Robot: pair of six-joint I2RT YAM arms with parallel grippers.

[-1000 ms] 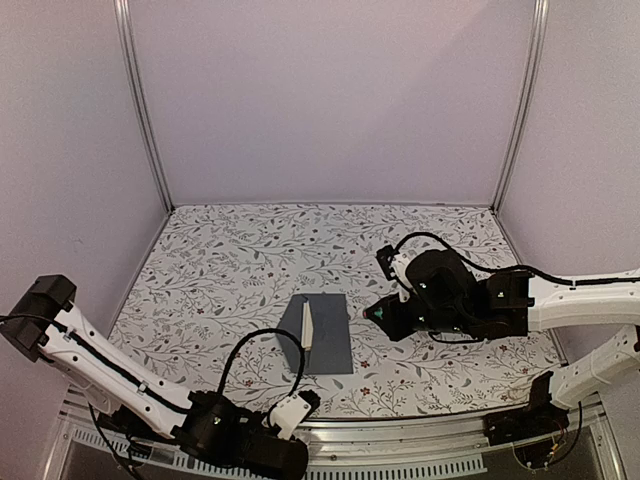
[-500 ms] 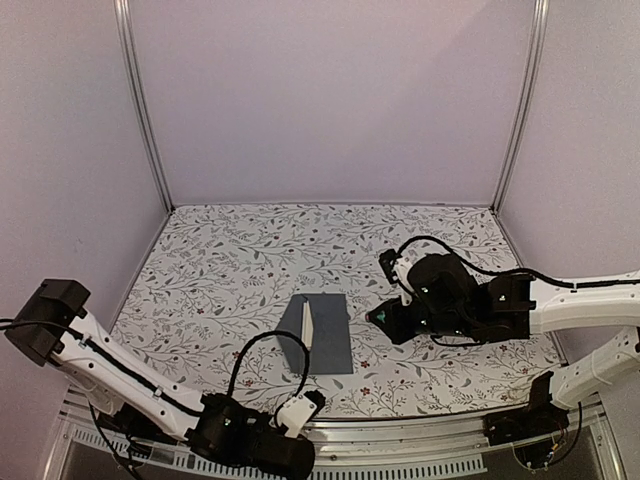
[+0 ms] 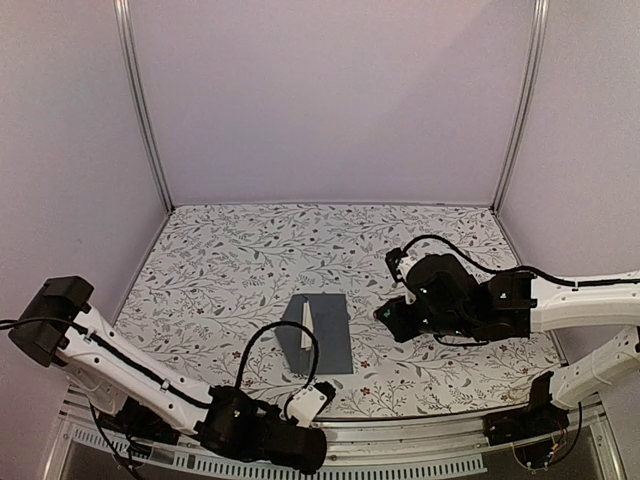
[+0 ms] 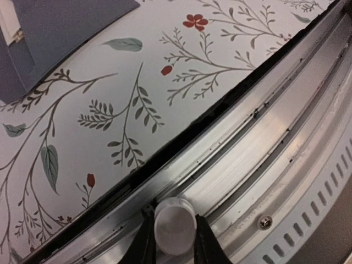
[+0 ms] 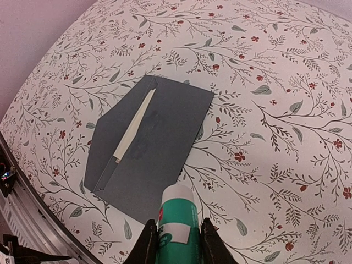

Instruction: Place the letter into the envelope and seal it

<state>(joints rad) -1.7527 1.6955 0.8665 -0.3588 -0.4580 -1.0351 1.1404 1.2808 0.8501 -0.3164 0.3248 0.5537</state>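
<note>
At the left gripper: down at the near table edge, both fingers pressed against a small white cap, clamped on it. Only the fingertips show; the rest is cut off by the frame.
Under the left gripper: the metal rail of the table edge, with the flowered cloth starting just beyond it.
Ahead and left of it: the near part of the envelope with the end of the letter strip, the rest out of that picture.
At the right gripper: fingers closed on a teal-and-white tube, up over the cloth. The tube's near end is cut off by the frame.
Just ahead of the right gripper: the envelope, flat on the cloth, flap folded open.
Where the letter is: inside the envelope, only a thin tan strip showing along the flap fold. Its border can't be made out.
Count: two grippers, one envelope, one letter, one tube, one cap.
</note>
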